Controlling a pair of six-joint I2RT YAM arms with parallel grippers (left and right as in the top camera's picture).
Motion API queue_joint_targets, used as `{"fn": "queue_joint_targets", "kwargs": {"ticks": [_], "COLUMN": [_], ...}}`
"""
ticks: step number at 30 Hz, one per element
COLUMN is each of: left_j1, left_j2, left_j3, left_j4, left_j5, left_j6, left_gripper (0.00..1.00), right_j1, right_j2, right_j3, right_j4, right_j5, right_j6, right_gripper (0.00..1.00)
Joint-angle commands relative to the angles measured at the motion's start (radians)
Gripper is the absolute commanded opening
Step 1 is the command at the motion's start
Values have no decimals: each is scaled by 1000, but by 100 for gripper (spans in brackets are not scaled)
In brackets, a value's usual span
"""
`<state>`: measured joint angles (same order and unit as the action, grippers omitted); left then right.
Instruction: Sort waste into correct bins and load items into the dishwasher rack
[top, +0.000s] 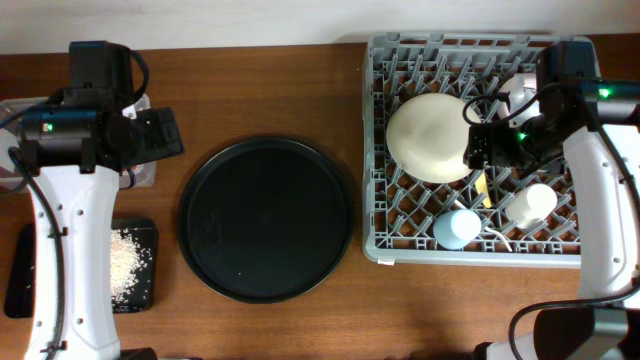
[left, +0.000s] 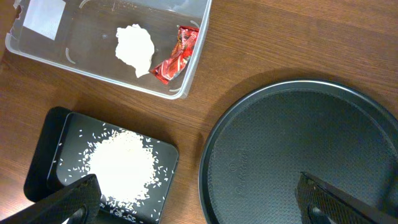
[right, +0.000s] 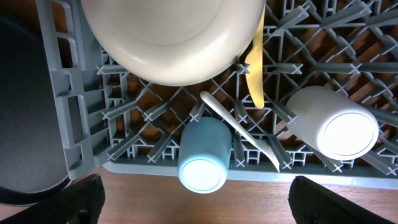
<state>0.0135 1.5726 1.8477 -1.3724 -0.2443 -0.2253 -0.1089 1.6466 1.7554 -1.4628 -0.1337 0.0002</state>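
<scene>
The large round black tray (top: 265, 220) sits mid-bench. On its left-arm side, well apart from it, is the clear rectangular tub (left: 81, 37), which holds the crumpled white tissue ball (left: 135, 48) and, touching it on the side nearer the round tray, the red foil wrapper (left: 177, 55). The shallow black rectangular tray (left: 56, 134) is also on that side and closer to the round tray. The loose white grains (left: 121, 165) are heaped inside it.

The left gripper (left: 198, 186) hovers over the bench at the round tray's rim. Its fingers (left: 68, 202) are spread wide and hold nothing.

Just beside the round tray, on its right-arm side, stands the grey dishwasher rack (top: 372, 120). The cream plate (right: 174, 37) lies in the part of the rack nearest the round tray, underside toward the wrist camera. The yellow knife (right: 256, 74) lies at the plate's far edge, away from the round tray. The white fork (right: 239, 130) slants across the pegs between the light blue cup (right: 202, 158) and the white cup (right: 333, 121). The white cup is the farther of the two from the round tray. Each cup shows a flat closed end upward.

The right gripper (right: 196, 183) hangs above the rack near the yellow knife, with its fingers (right: 81, 199) parted and empty.
</scene>
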Motion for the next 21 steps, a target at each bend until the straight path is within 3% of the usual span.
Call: {"fn": "queue_joint_targets", "kwargs": {"ticks": [1, 14, 21], "left_j1": [2, 2, 2], "left_j2": [-2, -2, -2], "left_j3": [8, 8, 8], "left_j4": [2, 2, 2], "left_j5": [-11, -11, -11], "left_j6": [-6, -6, -6], "left_gripper": [99, 99, 99], "right_j1": [-3, -3, -3], "right_j2": [1, -2, -180], "right_j3": [12, 11, 11], "right_j4": [-2, 1, 14], "right_j5": [-13, -13, 43], "right_j6": [-3, -3, -23], "right_gripper": [98, 98, 98]}}
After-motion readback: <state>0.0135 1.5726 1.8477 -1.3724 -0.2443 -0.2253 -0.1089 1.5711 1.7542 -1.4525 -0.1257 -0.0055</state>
